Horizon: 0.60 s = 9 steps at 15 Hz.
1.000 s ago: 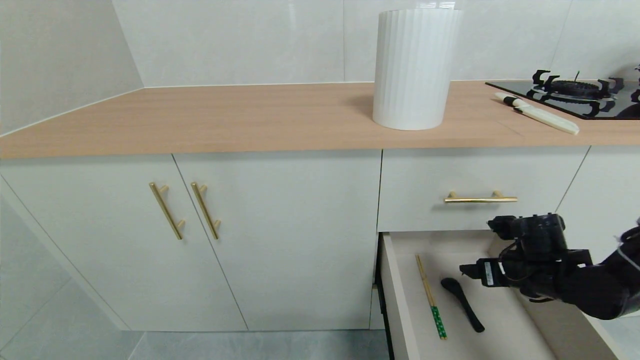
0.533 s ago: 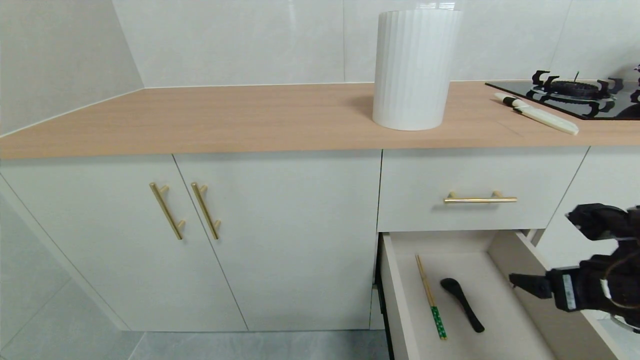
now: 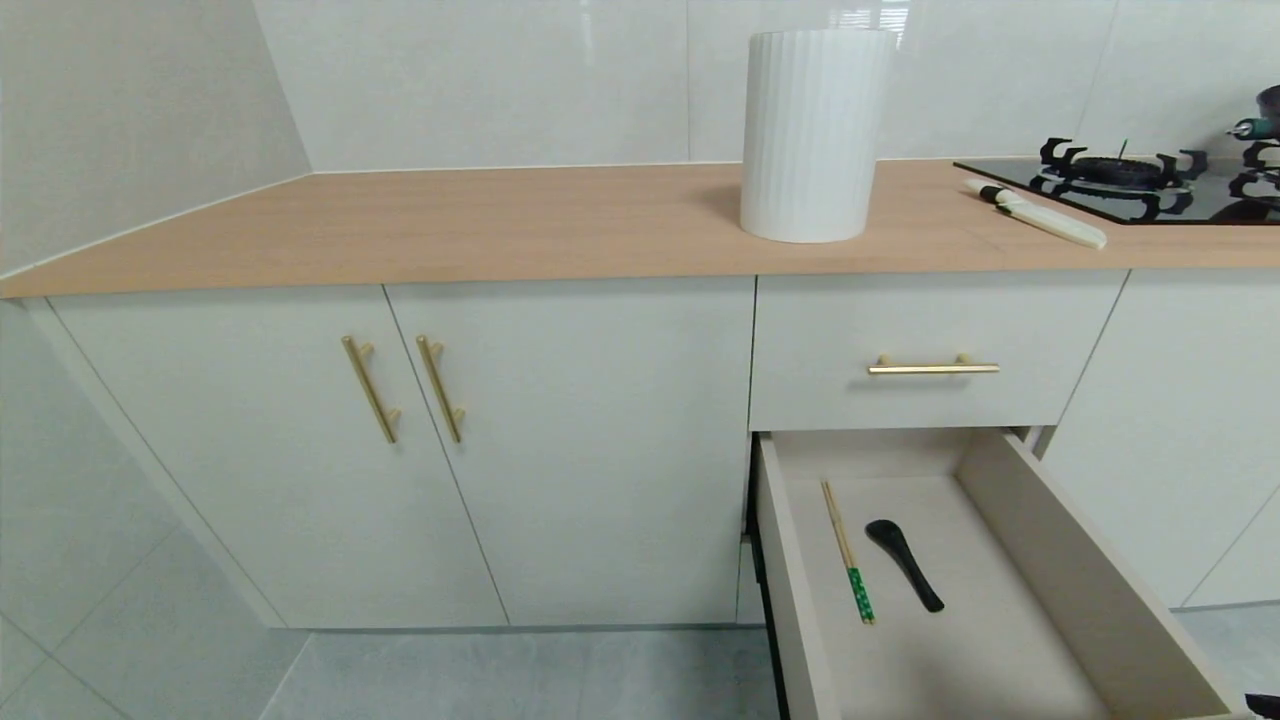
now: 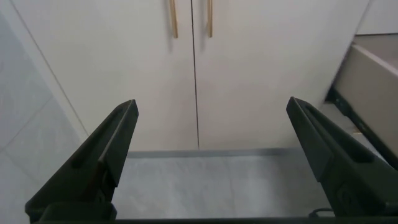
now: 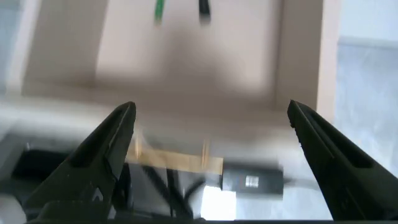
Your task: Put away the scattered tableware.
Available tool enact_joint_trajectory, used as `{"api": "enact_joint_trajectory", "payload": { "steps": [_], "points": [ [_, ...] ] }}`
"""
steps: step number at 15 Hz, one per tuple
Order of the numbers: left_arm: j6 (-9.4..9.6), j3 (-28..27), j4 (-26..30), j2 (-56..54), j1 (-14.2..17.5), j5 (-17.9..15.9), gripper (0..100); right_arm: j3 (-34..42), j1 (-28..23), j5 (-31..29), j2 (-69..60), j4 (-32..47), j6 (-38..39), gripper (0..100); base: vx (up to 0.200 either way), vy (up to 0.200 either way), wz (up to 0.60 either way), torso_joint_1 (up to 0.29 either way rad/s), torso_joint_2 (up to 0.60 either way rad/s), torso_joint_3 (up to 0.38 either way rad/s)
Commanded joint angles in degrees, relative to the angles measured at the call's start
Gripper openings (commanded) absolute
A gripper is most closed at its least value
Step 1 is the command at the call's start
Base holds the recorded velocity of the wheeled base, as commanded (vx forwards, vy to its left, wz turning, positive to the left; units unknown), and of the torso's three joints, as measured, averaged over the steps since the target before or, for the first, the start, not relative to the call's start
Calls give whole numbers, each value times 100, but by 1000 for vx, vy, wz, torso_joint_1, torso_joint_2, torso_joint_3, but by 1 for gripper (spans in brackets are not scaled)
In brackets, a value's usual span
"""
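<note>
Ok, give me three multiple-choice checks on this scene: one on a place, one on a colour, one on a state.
1. Where is the black spoon? A on the counter; B in the open drawer; C on the stove.
2. What colour are the chopsticks' near ends? A red; B green; C blue.
3. How is the right gripper? A open; B shut on the spoon; C shut on the chopsticks.
Answers: B, it lies on the drawer floor beside the chopsticks; B, green bands show there; A, its jaws stand wide apart, nothing between.
</note>
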Motion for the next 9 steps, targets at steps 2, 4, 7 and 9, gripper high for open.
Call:
{"api": "enact_joint_trajectory", "payload": {
  "steps": [2, 4, 7, 9],
  "points": [
    [-11, -4, -2, 9, 1, 16, 100, 198, 3, 131, -234, 94, -5, 100, 0, 0, 0, 0, 0, 0],
    [-11, -4, -2, 0, 1, 16, 100, 163, 12, 535, 232, 252, -23, 100, 0, 0, 0, 0, 0, 0],
    [-11, -4, -2, 9, 1, 16, 100, 128, 223, 702, 944, 226, 4, 100, 0, 0, 0, 0, 0, 0],
    [-20, -4, -2, 9, 1, 25, 100, -163, 240, 1018, 1524, 208, 13, 100, 0, 0, 0, 0, 0, 0]
  ]
}}
